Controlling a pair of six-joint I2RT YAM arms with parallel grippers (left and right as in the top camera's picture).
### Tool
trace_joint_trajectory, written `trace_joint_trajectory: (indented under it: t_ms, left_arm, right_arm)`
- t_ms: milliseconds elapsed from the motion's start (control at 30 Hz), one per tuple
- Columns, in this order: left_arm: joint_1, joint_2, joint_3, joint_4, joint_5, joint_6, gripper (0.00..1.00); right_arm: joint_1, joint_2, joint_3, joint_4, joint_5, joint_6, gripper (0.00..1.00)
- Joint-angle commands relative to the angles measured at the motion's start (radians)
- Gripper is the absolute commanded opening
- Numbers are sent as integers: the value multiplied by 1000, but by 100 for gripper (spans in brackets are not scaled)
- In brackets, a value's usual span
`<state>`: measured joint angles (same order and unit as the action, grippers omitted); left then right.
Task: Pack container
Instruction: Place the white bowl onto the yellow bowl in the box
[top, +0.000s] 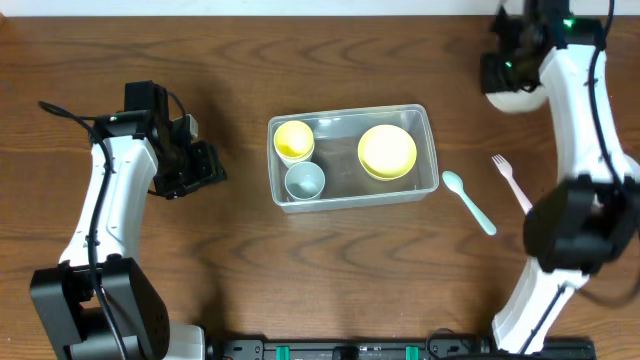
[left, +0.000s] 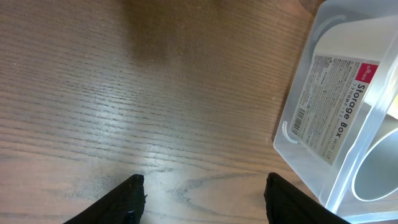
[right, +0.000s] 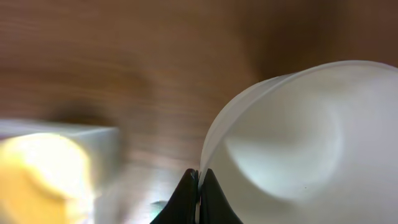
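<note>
Overhead: the container (top: 340, 152) sits mid-table, holding two cups (top: 293, 140) and a yellow bowl (top: 387, 150); spoon (top: 468, 200) and fork (top: 512, 182) lie just right of it. Left wrist: left gripper (left: 202, 190) partly open, empty, beside the container's end wall. Right wrist: right gripper (right: 199, 180) pinches a white bowl (right: 292, 143) by its rim; best carried level and nested gently before release.

A green spoon (top: 469, 201) and pink fork (top: 511, 182) lie near each other on the wooden desk (top: 300, 290). A yellow cup (top: 293, 140) stands beside a grey-blue cup (top: 304, 181), a yellow bowl (top: 387, 151) apart, a white bowl (right: 298, 143) farther off.
</note>
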<state>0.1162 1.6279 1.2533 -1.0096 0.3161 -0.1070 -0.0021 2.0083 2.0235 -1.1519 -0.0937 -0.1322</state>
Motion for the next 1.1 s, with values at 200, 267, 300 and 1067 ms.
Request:
trace_joint_trajectory:
  t_ms: [200,267,300,1067]
  left_arm:
    - [2,-1,10,-3,12,10,63]
    - [2,-1,10,-3,12,10,63]
    - [2,-1,10,-3,12,10,63]
    - [2,-1,10,-6,12,10,63]
  right_arm:
    - [280,-135,15,-124,-26,2,1]
    - [340,-132,-22,-129,-26,24,1]
    - [363,-131,-41,-126,-26,30,1]
    - [464,-132,-407,132,-7,83,51]
